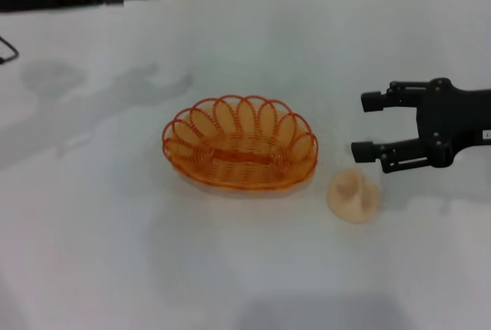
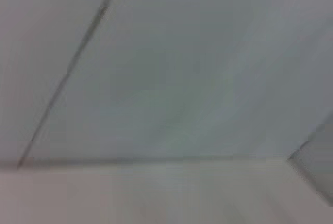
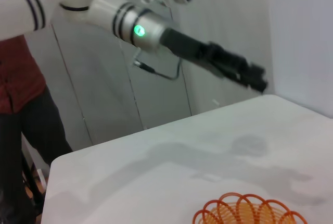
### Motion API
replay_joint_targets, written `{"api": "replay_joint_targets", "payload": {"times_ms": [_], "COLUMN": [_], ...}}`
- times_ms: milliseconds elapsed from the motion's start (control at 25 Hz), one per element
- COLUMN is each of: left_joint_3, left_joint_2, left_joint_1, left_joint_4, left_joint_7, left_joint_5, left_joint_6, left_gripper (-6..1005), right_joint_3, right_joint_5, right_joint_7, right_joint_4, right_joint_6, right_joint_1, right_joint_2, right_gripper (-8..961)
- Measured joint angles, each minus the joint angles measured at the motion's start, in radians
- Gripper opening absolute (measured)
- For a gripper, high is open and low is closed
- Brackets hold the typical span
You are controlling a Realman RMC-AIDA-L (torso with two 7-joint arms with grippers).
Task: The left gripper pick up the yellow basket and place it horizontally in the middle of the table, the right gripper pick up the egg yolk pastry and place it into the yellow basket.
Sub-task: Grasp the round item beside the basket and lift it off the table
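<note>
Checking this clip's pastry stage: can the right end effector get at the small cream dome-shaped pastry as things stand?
Probably yes. The right end effector hovers open just beyond the small cream dome-shaped pastry, nothing lies between them, and the orange-yellow wire basket sits apart to its side.

Orange-yellow wire basket [image 1: 240,144] upright mid-table [image 1: 115,230], cream domed pastry [image 1: 354,194] just beside its right end

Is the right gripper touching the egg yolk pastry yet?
Apart. The head view shows the open right gripper above and beside the egg yolk pastry, with bare table between them.
</note>
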Motion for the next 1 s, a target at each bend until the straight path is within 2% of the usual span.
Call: {"api": "replay_joint_targets", "payload": {"times_ms": [200, 320, 600, 1000], "left_joint_3": [0.0, 0.002, 0.011, 0.007], "left_joint_2": [-0.005, -0.004, 0.005, 0.017], "left_joint_1": [0.066, 0.079, 0.09, 0.124], "left_joint_4": [0.043, 0.052, 0.126, 0.153], "left_joint_7": [0.222, 0.307, 0.417, 0.483], "left_joint_5": [-0.205, -0.248, -0.139, -0.087], "left_joint_6": [0.119, 0.21, 0.391, 0.481], "left_gripper": [887, 887, 888, 887], "right_joint_3": [0.0, 0.0, -0.012, -0.106], "right_joint_5": [-0.047, -0.108, -0.157, -0.307], "right_joint_7": [0.071, 0.128, 0.189, 0.346], "right_joint_4": [-0.006, -0.015, -0.027, -0.089], "right_joint_6": [0.008, 0.011, 0.013, 0.063], "right_joint_1": [0.019, 0.038, 0.062, 0.077], "right_joint_2": [-0.004, 0.0, 0.004, 0.006], "right_gripper": [851, 851, 851, 850]}}
